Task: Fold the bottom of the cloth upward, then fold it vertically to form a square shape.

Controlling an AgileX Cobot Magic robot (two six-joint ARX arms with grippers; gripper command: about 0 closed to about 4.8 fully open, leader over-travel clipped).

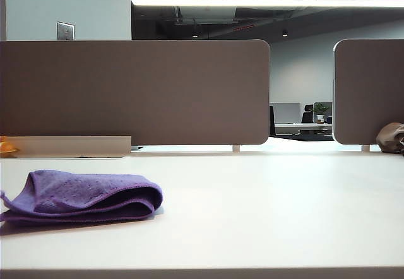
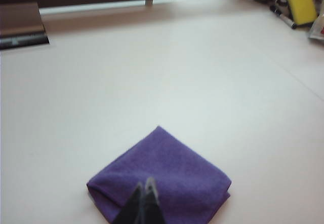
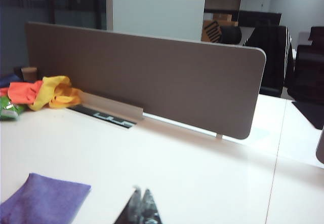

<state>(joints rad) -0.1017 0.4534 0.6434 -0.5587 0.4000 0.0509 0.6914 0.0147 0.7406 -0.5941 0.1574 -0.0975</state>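
Exterior view: the cloth (image 1: 82,197) lies folded in a thick, layered bundle at the near left of the pale table (image 1: 265,203), neither arm in frame, grey divider panels (image 1: 136,93) and a dim office behind.

Left wrist view: the left gripper (image 2: 144,186) hangs clenched and empty over the near edge of the cloth (image 2: 162,176), which reads as a compact, roughly square packet, so both folds appear done.

Right wrist view: the right gripper (image 3: 140,193) is clenched, empty, raised clear beside the cloth (image 3: 43,201); coloured rags (image 3: 48,93) sit by the divider.
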